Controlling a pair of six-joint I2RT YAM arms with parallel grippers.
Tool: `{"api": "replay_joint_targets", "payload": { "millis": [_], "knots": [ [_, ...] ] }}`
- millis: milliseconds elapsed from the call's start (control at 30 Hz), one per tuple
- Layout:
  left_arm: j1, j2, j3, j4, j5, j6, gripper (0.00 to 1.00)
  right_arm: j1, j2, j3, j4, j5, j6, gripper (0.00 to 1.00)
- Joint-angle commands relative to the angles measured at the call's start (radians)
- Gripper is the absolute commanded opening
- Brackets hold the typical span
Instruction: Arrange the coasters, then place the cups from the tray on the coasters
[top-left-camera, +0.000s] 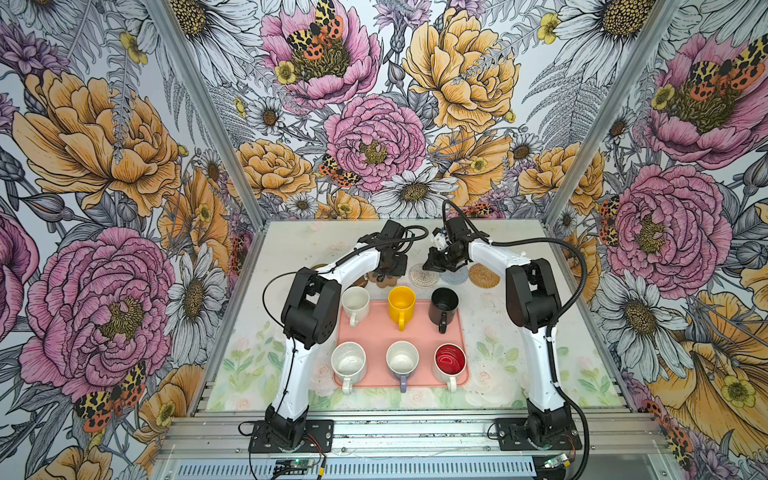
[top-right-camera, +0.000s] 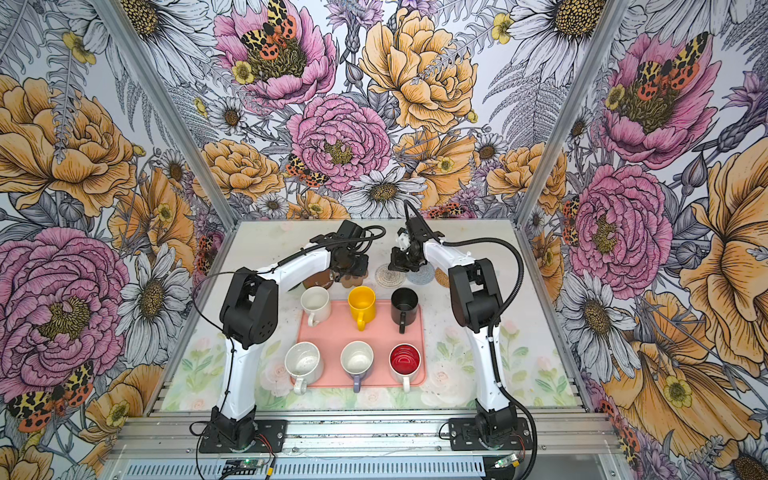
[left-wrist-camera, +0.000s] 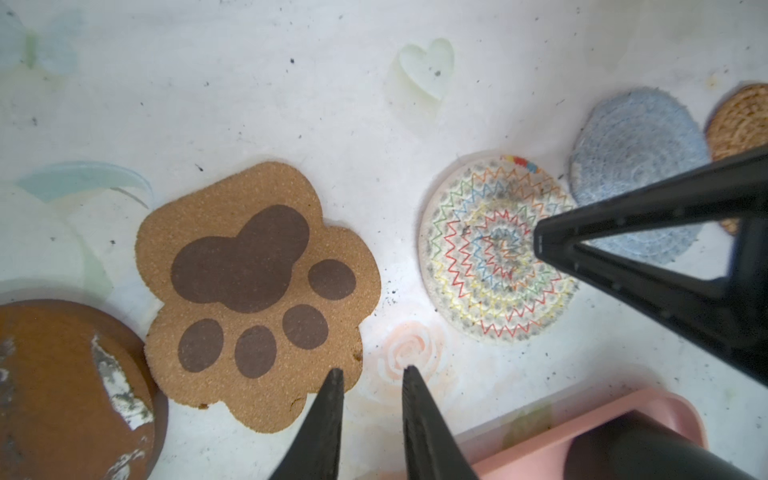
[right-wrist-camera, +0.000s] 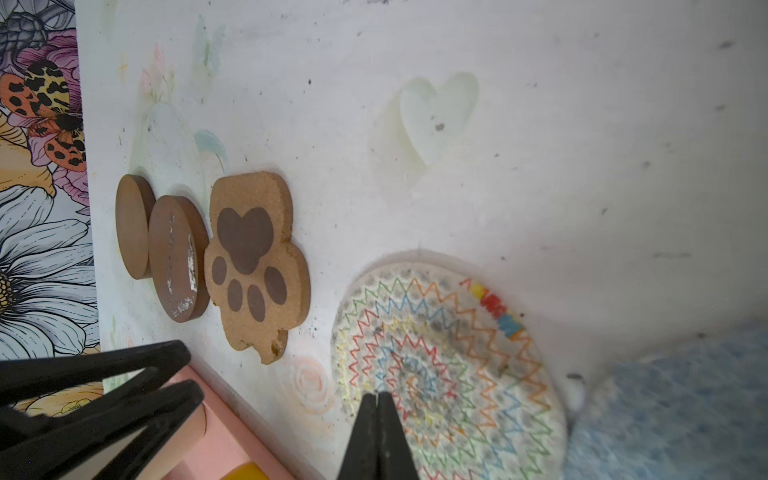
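Note:
Several coasters lie in a row behind the tray: two dark brown discs, a tan paw shape, a patterned disc, a pale blue woven disc and a rattan disc. My left gripper is slightly open and holds nothing; one tip overlaps the paw coaster's edge. My right gripper is shut, empty, its tips over the patterned disc's middle. Several cups stand on the tray, among them white, yellow and black.
The tray's far rim and the black cup sit close in front of my left gripper. The two grippers hang near each other over the coaster row. The flowered back wall rises beyond the coasters.

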Motion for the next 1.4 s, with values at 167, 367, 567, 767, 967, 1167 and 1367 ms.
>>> {"api": "replay_joint_targets", "payload": {
  "millis": [167,367,567,767,967,1167,1367],
  "knots": [
    [-0.002,-0.007,0.044,-0.007,0.004,-0.019,0.27,-0.009,0.030,0.004,0.023,0.011,-0.008,0.00],
    [0.005,-0.017,0.042,-0.010,-0.005,-0.021,0.26,0.001,0.069,0.004,0.026,0.013,0.006,0.00],
    [0.007,-0.039,0.019,-0.010,-0.015,-0.022,0.26,0.016,0.104,0.023,0.035,0.006,0.023,0.00],
    [0.014,-0.064,0.006,-0.010,-0.022,-0.019,0.26,0.032,0.131,0.044,0.043,-0.003,0.037,0.00],
    [0.018,-0.079,0.005,-0.009,-0.026,-0.020,0.26,0.028,0.122,0.050,0.045,0.006,0.040,0.00],
    [0.018,-0.093,0.016,-0.010,-0.027,-0.020,0.26,-0.004,0.029,0.044,0.049,0.010,0.037,0.00],
    [0.015,-0.116,0.033,-0.008,-0.047,-0.035,0.25,-0.054,-0.088,0.008,0.048,0.011,0.015,0.00]
  ]
}}
